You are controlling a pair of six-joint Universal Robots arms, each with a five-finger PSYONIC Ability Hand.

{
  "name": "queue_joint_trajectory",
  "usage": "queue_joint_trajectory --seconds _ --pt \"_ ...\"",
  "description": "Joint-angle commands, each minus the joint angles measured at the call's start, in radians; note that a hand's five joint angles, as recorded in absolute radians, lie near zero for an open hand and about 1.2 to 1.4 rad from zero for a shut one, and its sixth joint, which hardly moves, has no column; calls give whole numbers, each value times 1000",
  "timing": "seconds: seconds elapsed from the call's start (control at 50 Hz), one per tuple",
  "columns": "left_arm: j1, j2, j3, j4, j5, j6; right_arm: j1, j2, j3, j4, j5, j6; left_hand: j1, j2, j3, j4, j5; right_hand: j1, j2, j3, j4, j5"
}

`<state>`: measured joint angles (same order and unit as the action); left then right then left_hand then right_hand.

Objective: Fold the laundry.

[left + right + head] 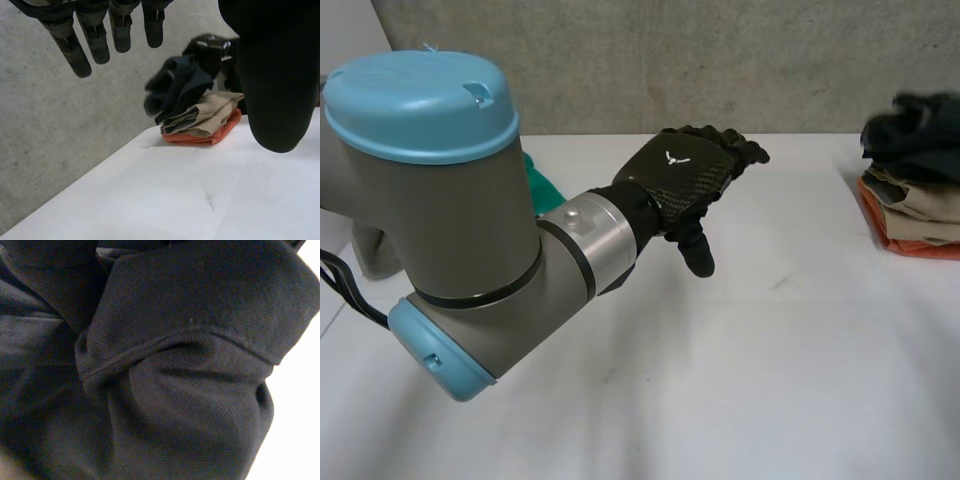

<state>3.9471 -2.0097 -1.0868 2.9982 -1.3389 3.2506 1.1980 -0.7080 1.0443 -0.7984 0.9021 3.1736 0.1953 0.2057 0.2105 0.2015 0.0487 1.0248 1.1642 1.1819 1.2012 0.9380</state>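
- Dark cloth (190, 390) lies very close before the right wrist camera, with a folded hem running across it. A small strip of the white table (306, 420) shows beside it.
- Behind the pile, in the left wrist view, a black part that seems to be the right hand (209, 46) is hard to make out. It holds the dark cloth.
- Laundry pile (915, 190) sits at the far right side of the table and is cut off there in the head view. The dark cloth is crumpled on top, a beige piece (212, 112) is under it, and an orange piece (222, 131) is at the bottom.
- Green cloth (542, 185) is mostly hidden behind the left arm (450, 220).
- Left hand (685, 185) hangs above the middle of the table, well apart from the pile. Its fingers (85, 42) are relaxed and spread from the thumb, and they hold nothing.
- White table top has some faint marks, and a grey concrete wall (720, 60) stands behind it.
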Motion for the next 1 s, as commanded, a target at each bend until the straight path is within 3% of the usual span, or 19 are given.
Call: queue_joint_trajectory --seconds 0.02,0.1,0.12,0.18,0.3,0.36,0.5,0.6,0.66,0.7,0.78,0.88,1.0 --pt "-12 -1 -10 10 6 1 -77 107 0 -21 -69 -20 15 5 0 9 -13 372 232 214 195 284" --pt "-25 -1 -12 16 7 1 -98 91 46 -18 -115 -17 6 -4 -9 0 -21 372 232 214 195 284" --pt "-28 -1 -12 18 7 1 -100 85 60 -18 -118 -20 4 -7 -12 -3 -24 277 137 119 100 189" --pt "-35 0 -16 27 7 1 -106 14 114 -4 -109 -17 -5 -16 -20 -11 -33 -850 -990 -1007 -1027 -938" --pt "-39 14 -27 42 17 0 -126 -119 187 83 -74 -21 -14 -25 -29 -20 -42 -850 -990 -1007 -1027 -938" --pt "-40 31 -28 44 27 0 -158 -178 197 197 -8 -53 -21 -31 -36 -27 -49 -850 -990 -1007 -1027 -938" --pt "-43 66 -33 67 32 -3 -224 -300 126 525 253 -315 -21 -31 -36 -27 -49 -850 -990 -1007 -1027 -938" --pt "-20 107 -42 135 12 0 -195 -372 108 582 386 -437 -5 -16 -21 -12 -33 -850 -990 -1007 -1027 -938" --pt "24 127 -44 168 -25 3 -74 -442 157 507 380 -399 1 -10 -15 -6 -27 -850 -990 -1007 -1027 -938" --pt "84 146 -42 198 -95 11 -19 -496 201 457 364 -363 9 -1 -6 3 -19 -850 -990 -1007 -1027 -938" --pt "210 146 -39 243 -192 41 99 -672 420 271 263 -304 6 -4 -9 0 -21 -850 -990 -1007 -1027 -938" --pt "397 62 -41 263 -197 152 228 -765 641 95 130 -304 6 -4 -9 0 -21 -850 -990 -1007 -1027 -938" --pt "575 -193 8 263 -142 343 391 -769 796 68 75 -322 3 -7 -12 -3 -24 -850 -990 -1007 -1027 -938"
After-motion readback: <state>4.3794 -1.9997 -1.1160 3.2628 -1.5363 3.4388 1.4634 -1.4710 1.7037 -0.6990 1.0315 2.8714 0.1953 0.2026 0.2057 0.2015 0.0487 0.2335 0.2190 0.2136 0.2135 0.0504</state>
